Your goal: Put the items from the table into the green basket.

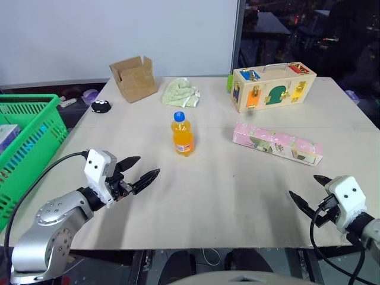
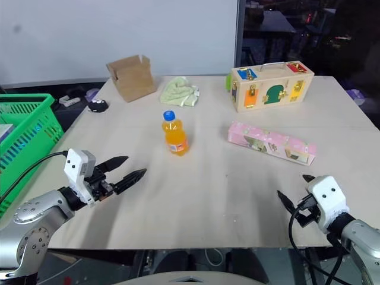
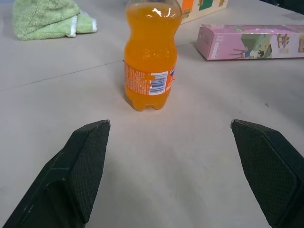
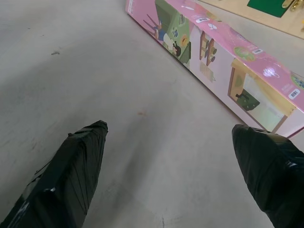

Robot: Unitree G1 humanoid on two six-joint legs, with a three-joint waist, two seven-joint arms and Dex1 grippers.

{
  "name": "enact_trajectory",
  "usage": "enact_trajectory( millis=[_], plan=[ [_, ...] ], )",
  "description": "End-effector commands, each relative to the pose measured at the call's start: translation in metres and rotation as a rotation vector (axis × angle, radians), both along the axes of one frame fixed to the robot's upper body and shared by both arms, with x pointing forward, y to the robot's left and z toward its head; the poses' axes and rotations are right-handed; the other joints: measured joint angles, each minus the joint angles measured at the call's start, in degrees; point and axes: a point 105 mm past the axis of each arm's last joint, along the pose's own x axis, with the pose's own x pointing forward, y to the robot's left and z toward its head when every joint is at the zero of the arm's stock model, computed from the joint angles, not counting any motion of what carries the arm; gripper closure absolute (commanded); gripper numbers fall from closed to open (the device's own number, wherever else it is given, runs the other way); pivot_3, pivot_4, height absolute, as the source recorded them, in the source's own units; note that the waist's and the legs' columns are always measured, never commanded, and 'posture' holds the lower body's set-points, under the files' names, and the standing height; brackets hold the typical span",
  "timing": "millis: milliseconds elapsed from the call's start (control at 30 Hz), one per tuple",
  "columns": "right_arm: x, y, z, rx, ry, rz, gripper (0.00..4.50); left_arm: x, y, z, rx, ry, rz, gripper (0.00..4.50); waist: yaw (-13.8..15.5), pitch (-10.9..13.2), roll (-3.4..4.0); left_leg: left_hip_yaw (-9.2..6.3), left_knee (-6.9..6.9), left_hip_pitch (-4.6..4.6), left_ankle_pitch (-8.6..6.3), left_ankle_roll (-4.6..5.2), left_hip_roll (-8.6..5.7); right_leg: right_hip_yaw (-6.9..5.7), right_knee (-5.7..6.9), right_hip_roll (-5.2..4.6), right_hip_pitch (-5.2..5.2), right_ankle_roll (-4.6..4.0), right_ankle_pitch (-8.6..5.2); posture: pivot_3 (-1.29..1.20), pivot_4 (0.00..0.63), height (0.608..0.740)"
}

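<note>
— What does the room look like?
— A pale wall stands behind a broad beige desk (image 1: 225, 196), with a dark area to its right. The green basket (image 1: 35, 136) sits off the desk's left edge.

— And on the surface?
— At the far side, a wooden toy box (image 1: 273, 86), a brown cardboard box (image 1: 133, 77) and a green cloth (image 1: 181, 92). The pink carton (image 1: 277, 143) lies flat right of centre; the orange-drink bottle (image 1: 183, 134) stands upright mid-desk, well apart from it.

— The claws?
— The left claw (image 1: 142, 169) hovers near the bottle, fingers spread, gripping nothing. The right claw (image 1: 309, 193) hangs near the carton, also spread wide and empty.
</note>
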Motion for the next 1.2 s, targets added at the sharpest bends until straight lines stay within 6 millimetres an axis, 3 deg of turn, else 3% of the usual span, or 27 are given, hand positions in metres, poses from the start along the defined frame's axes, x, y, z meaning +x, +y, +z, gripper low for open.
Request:
enact_trajectory(
  millis=[33, 100, 233, 400, 567, 733, 933, 1200],
  plan=[
    [0.005, -0.002, 0.014, 0.003, -0.031, 0.034, 0.0, -0.001, -0.015, 0.017, -0.027, -0.051, -0.066, 0.24, 0.1, 0.0, -0.02, 0.0, 0.0, 0.0, 0.0, 0.0, 0.0, 0.0, 0.0, 0.0, 0.0, 0.0, 0.0, -0.14, 0.02, 0.74],
    [0.015, -0.008, 0.011, 0.014, 0.018, 0.063, 0.0, -0.005, -0.036, 0.024, -0.069, -0.06, -0.158, 0.24, 0.1, 0.1, -0.1, 0.08, -0.02, 0.01, -0.01, 0.01, 0.0, 0.08, 0.0, 0.01, -0.02, 0.02, 0.01, -0.12, 0.017, 0.74],
    [0.031, -0.016, 0.012, -0.089, 0.059, 0.138, 0.0, -0.02, -0.054, 0.034, -0.084, -0.076, -0.291, 0.24, 0.3, 0.1, -0.19, 0.37, 0.0, 0.09, -0.02, 0.04, -0.03, 0.39, -0.01, -0.01, -0.01, 0.15, 0.09, -0.09, 0.01, 0.74],
    [0.079, -0.034, 0.03, -0.18, 0.103, 0.16, 0.0, -0.035, -0.075, 0.042, -0.053, -0.095, -0.435, 0.24, 0.3, 0.1, -0.18, 0.67, 0.0, 0.21, -0.05, 0.09, 0.04, 0.75, 0.02, 0.15, -0.03, 0.23, 0.15, -0.04, 0.0, 0.74],
    [0.13, -0.039, 0.051, -0.259, 0.131, 0.218, 0.0, -0.039, -0.088, 0.05, -0.025, -0.156, -0.483, 0.24, 0.6, 0.2, -0.19, 0.8, 0.02, 0.21, -0.06, 0.13, 0.03, 0.88, 0.0, 0.19, -0.06, 0.3, 0.2, 0.02, 0.0, 0.74],
    [0.164, -0.039, 0.051, -0.294, 0.231, 0.265, 0.0, -0.036, -0.093, 0.058, -0.01, -0.231, -0.48, 0.24, 2.2, 0.2, -0.17, 0.76, 0.01, 0.14, -0.17, 0.32, 0.06, 0.86, -0.04, 0.28, -0.1, 0.45, 0.31, 0.07, 0.0, 0.74],
    [0.171, -0.028, 0.053, -0.264, 0.364, 0.383, 0.0, -0.04, -0.099, 0.056, -0.001, -0.251, -0.481, 0.24, 3.9, 0.2, -0.1, 0.79, -0.01, 0.03, -0.22, 0.4, 0.07, 0.89, -0.23, 0.25, -0.12, 0.25, 0.43, 0.12, 0.0, 0.74],
    [0.178, -0.046, 0.035, -0.384, 0.471, 0.366, 0.0, -0.042, -0.101, 0.056, -0.006, -0.26, -0.467, 0.24, 5.2, 0.3, -0.07, 0.82, 0.02, 0.04, -0.26, 0.45, 0.07, 0.88, -0.28, 0.2, -0.09, 0.25, 0.45, 0.14, 0.0, 0.74]
  ],
)
